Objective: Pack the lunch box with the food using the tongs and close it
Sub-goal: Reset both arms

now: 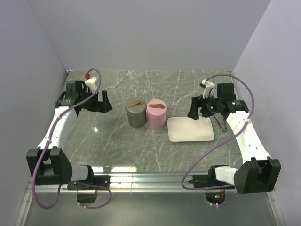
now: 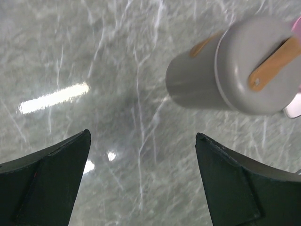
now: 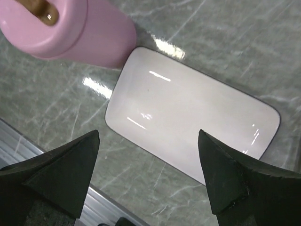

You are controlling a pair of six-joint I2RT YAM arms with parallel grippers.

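L end effector & R end effector both released, empty; I'd judge grey jar, 9 o'clock of pink jar, stiff but slick-walled, so grip lid strap.

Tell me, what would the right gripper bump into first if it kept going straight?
Most likely the white tray: the right gripper, jaws open, points down at it in the wrist view. The pink container sits off to the side.

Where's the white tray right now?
In the top view the white tray lies right of centre on the table, just right of the pink container.
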